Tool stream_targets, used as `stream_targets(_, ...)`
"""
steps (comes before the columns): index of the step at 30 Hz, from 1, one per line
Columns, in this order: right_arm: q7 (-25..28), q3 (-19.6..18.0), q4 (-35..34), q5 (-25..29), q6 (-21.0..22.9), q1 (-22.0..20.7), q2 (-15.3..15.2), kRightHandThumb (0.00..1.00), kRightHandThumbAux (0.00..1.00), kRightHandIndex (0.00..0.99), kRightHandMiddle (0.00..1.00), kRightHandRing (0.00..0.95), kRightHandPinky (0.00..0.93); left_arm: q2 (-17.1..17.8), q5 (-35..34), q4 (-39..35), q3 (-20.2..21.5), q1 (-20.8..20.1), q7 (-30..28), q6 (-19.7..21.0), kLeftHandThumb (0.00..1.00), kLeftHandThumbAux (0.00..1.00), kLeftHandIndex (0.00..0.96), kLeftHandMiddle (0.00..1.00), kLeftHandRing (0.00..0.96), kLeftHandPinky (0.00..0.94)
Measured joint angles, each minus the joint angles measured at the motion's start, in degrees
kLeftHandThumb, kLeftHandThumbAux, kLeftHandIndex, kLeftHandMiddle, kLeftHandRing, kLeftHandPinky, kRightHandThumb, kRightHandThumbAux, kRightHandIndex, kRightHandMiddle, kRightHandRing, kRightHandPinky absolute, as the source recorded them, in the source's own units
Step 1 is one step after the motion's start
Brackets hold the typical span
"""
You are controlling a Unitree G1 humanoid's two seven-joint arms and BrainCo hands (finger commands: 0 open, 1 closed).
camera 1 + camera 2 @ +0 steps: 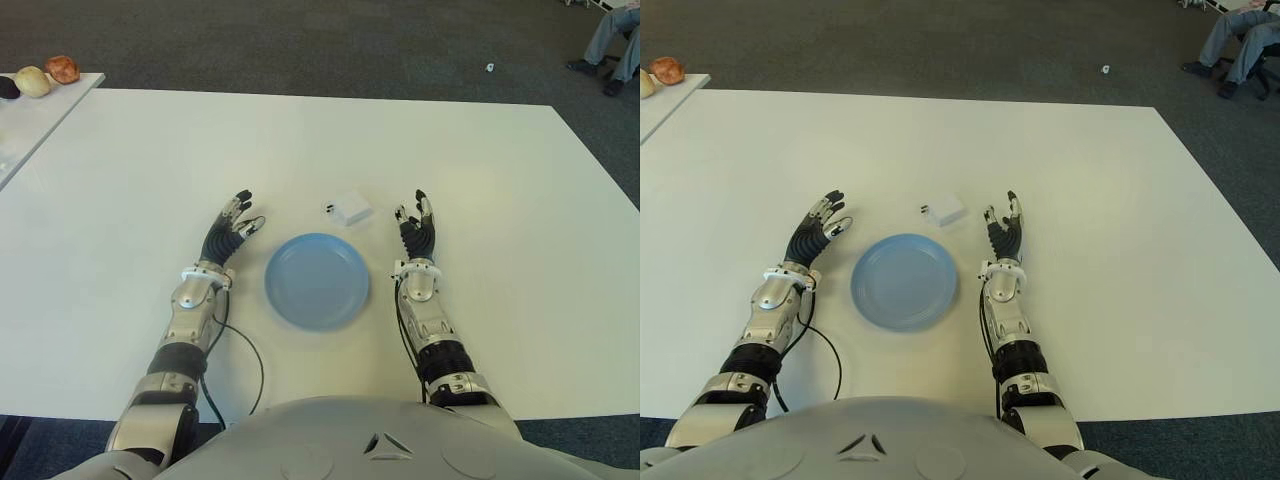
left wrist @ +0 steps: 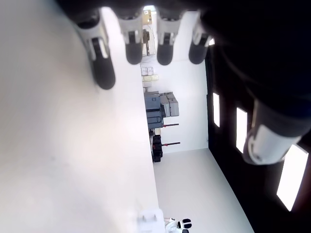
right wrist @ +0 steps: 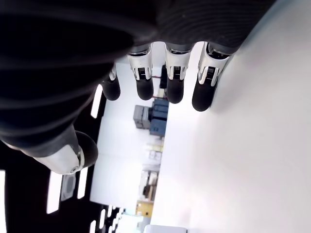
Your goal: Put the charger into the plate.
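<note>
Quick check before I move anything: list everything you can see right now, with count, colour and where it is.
charger: 1, white, on the table just beyond the plate, between the two hands, not held.
plate: 1, light blue, on the table in front of the robot, nothing in it.
table: 1, white, spans the view.
side table: 1, white, far left.
round items: 3, dark, cream and reddish, on the side table.
person: 1, legs only, grey trousers, far right on the carpet.
left hand: 1, black and silver, left of the plate, fingers spread.
right hand: 1, black and silver, right of the plate, fingers spread.
</note>
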Motion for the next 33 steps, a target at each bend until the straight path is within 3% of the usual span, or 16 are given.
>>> stream_targets(13, -1.9, 3.8, 0.2, -8.1, 4.6, -8.1, -6.3, 0.376, 0.259, 0.000, 0.000, 0.000, 0.000, -0.6, 0.2, 3.4, -0.1, -1.7, 0.0, -2.0, 0.000, 0.584, 0.000, 0.000, 0.000, 0.000)
stream_targets(23, -2.4, 8.5, -1.2, -12.4, 9.5, -10.4, -5.4, 0.380, 0.218, 0.000, 0.000, 0.000, 0.000, -1.3, 0.2, 5.4, -0.1, -2.8, 0.0, -3.9, 0.000, 0.579, 0.000, 0.000, 0.000, 0.000)
stream_targets(33, 3.5, 13.0, 5.3, -14.3, 14.5, -14.6, -6.6, 0.313, 0.156, 0.000, 0.000, 0.000, 0.000, -1.4, 0.2, 5.4, -0.2, -2.6, 0.0, -4.8, 0.000, 0.580, 0.000, 0.000, 0.000, 0.000)
